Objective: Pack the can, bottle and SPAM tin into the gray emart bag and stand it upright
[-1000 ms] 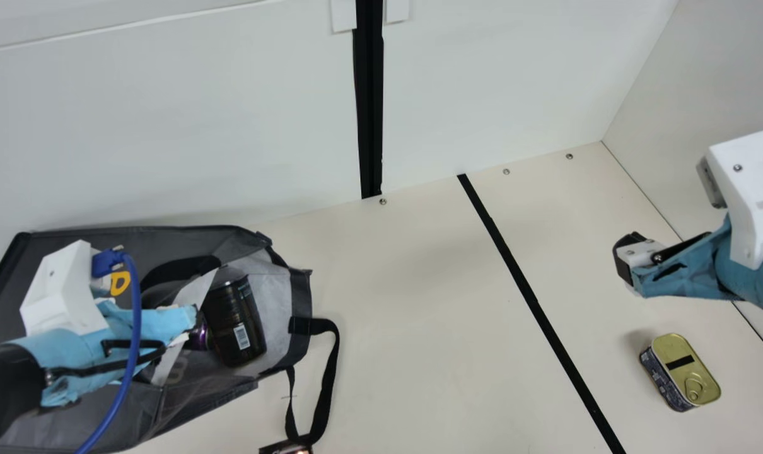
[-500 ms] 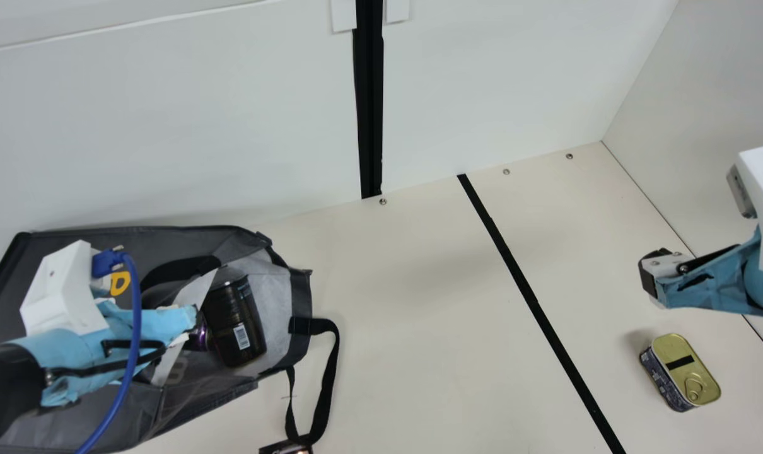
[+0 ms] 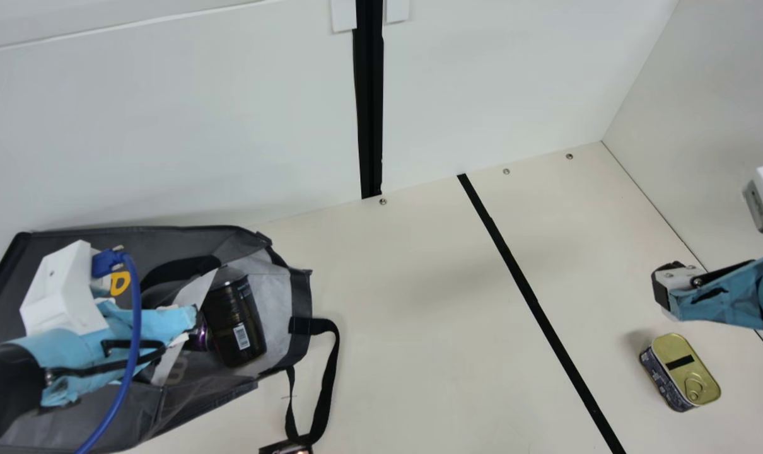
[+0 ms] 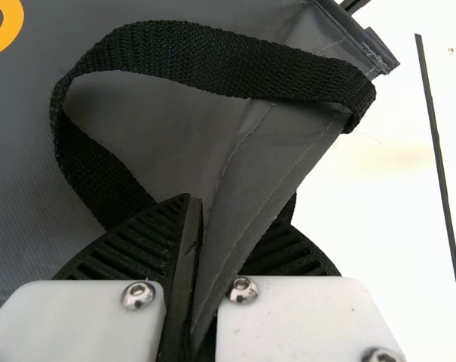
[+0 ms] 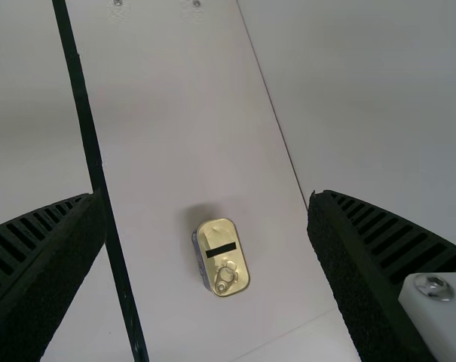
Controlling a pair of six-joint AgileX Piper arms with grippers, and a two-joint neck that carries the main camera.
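Toward the near edge of the bench (image 3: 432, 353), a black woven strap (image 3: 333, 356) trails to a small dark object (image 3: 285, 447), too cut off to name; that slack could snag an incoming load; near the bench's right edge lies the gold-topped, dark-sided metal SPAM tin (image 3: 684, 372), ring-pull up; being low, it could slip if gripped too high, while reaching too deep could jam the grip on the bench. Over toward the left edge, the gray fabric emart bag (image 3: 167, 239) lies on its side, with a glossy black cylinder (image 3: 235, 325), white-labelled, just within its mouth; a purple metallic thing (image 3: 198, 337) beside it may be the can; both could roll out if the mouth dips during uprighting. The left gripper (image 4: 216, 234) pinches the bag's thin rim; a shallow hold might let the cloth slide free under the packed weight. Beyond the tin, above the bench, the right gripper (image 5: 206, 194) is spread wide, holding nothing; a skewed descent could knock the tin toward the pale side wall (image 3: 728, 126), leaving little room to grasp.
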